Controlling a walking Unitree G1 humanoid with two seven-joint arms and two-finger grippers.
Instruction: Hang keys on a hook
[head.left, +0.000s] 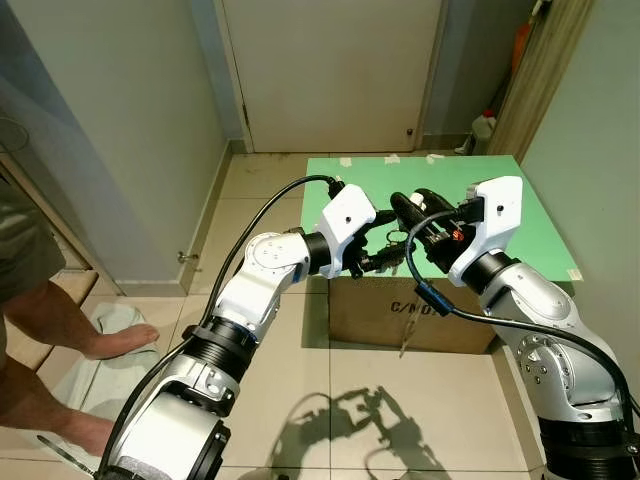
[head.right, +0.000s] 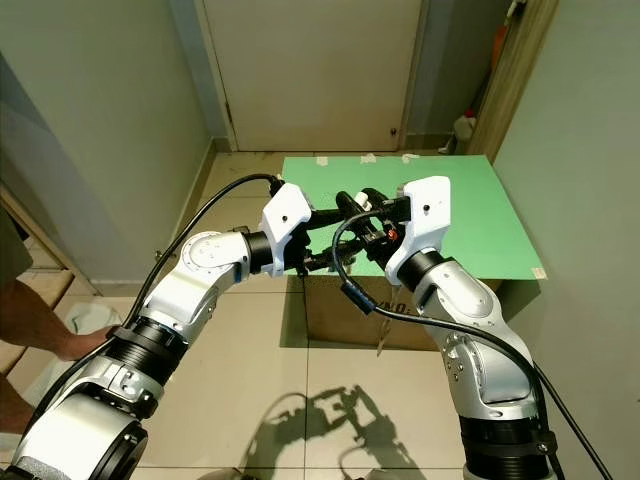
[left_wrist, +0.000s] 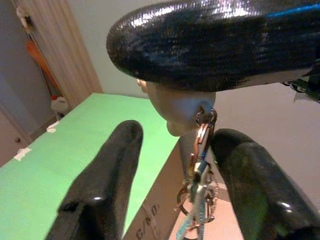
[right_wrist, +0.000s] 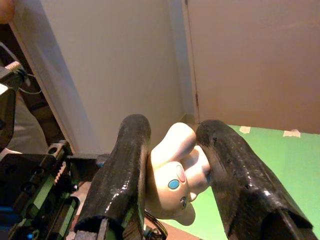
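A cream toy figure (right_wrist: 175, 177) with a blue eye is the fob of the key bunch, and my right gripper (right_wrist: 174, 129) is shut on it. The keys (left_wrist: 200, 185) hang from a ring under the figure (left_wrist: 175, 107). Both grippers meet above the near left edge of a green-topped box (head.left: 470, 200). My left gripper (head.left: 385, 255) is open just below the right gripper (head.left: 405, 208), and its fingers (left_wrist: 105, 185) stand on either side of the hanging keys. The keys lie close to one finger; I cannot tell whether they touch it.
The cardboard box (head.left: 440, 315) stands on a tiled floor against the right wall. A closed door (head.left: 330, 70) is behind it, with a white bottle (head.left: 485, 125) in the corner. A person's bare foot (head.left: 120, 340) rests on a mat at the left.
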